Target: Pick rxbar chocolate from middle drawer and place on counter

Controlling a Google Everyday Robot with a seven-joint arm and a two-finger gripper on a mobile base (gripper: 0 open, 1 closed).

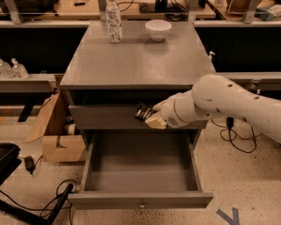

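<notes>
My gripper (145,114) hangs in front of the closed top drawer front, above the open middle drawer (109,201) and just below the counter's front edge. Its fingers are shut on a small dark glossy bar, the rxbar chocolate (141,111), which sticks out to the left. The middle drawer is pulled far out and its grey inside shows nothing in it. The grey counter (136,61) lies above and behind the gripper. My white arm reaches in from the right.
A clear water bottle (114,21) and a white bowl (158,30) stand at the counter's back edge. A cardboard box (61,136) sits left of the cabinet, with cables on the floor. A wooden bench (57,9) runs behind.
</notes>
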